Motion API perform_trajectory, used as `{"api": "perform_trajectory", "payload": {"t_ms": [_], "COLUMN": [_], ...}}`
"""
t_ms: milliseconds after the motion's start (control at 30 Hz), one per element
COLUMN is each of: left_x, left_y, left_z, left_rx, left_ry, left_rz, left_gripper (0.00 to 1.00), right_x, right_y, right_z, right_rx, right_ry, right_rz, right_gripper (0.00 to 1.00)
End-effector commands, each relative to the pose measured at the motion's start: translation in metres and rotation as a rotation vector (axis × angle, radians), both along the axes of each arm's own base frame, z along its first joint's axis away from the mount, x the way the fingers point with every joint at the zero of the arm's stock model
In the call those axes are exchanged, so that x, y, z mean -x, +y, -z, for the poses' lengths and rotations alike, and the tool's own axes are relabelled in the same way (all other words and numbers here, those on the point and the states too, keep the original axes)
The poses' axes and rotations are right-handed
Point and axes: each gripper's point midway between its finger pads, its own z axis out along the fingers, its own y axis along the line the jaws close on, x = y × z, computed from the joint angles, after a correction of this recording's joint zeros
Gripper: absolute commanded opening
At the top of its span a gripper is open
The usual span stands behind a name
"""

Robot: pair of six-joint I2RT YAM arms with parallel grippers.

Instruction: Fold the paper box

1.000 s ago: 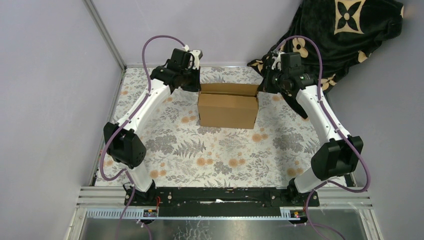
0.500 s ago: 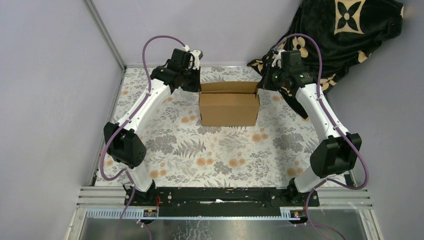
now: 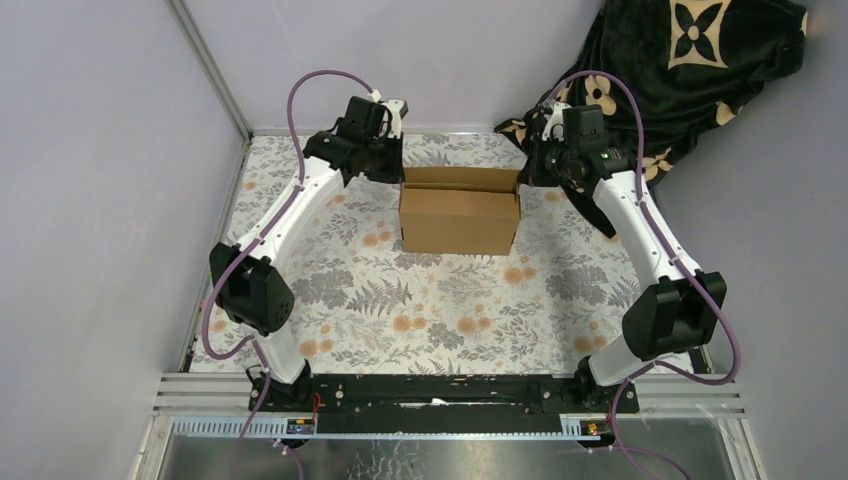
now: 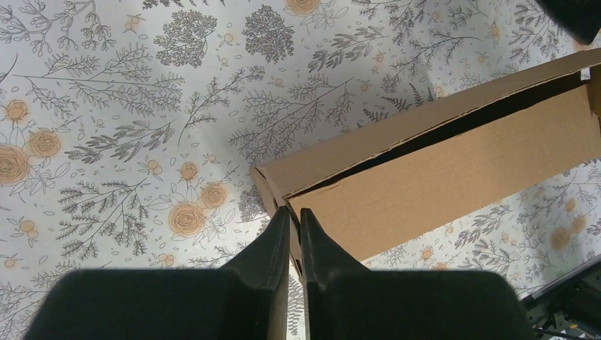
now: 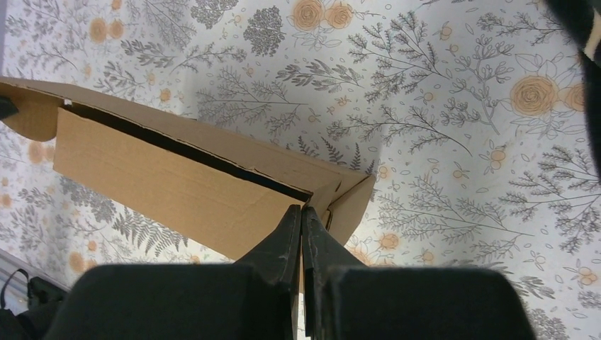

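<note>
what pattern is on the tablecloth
The tablecloth is white with grey ferns and orange flowers; clearest in the left wrist view.

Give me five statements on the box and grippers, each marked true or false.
1. The box stands on the floral cloth. True.
2. The left gripper is wide open. False: it is shut on the box's left end wall.
3. The right gripper is at the box's right end. True.
4. The box lies as a flat sheet. False: it is folded up, with a dark gap along its top.
5. The blanket covers the box. False: it hangs at the far right corner, apart from the box.
</note>
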Motion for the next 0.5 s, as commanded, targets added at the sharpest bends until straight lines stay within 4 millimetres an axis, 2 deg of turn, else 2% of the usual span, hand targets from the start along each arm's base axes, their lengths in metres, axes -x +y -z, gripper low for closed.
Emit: {"api": "perform_trajectory", "payload": {"t_ms": [0, 467], "left_x": [0.015, 0.012], "left_y": [-0.044, -0.044], "left_z": [-0.002, -0.001], "left_rx": [0.098, 0.086], "left_ry": [0.045, 0.05], "left_rz": [0.116, 0.103], "left_gripper": [0.12, 0.12], "right_x": [0.019, 0.02], "right_y": [0.027, 0.014], "right_z": [-0.019, -0.018], "right_rx": [-0.033, 0.069], "right_ry": [-0.052, -0.102], "right_rz": [-0.145, -0.177], "right_gripper": [0.0, 0.0]}}
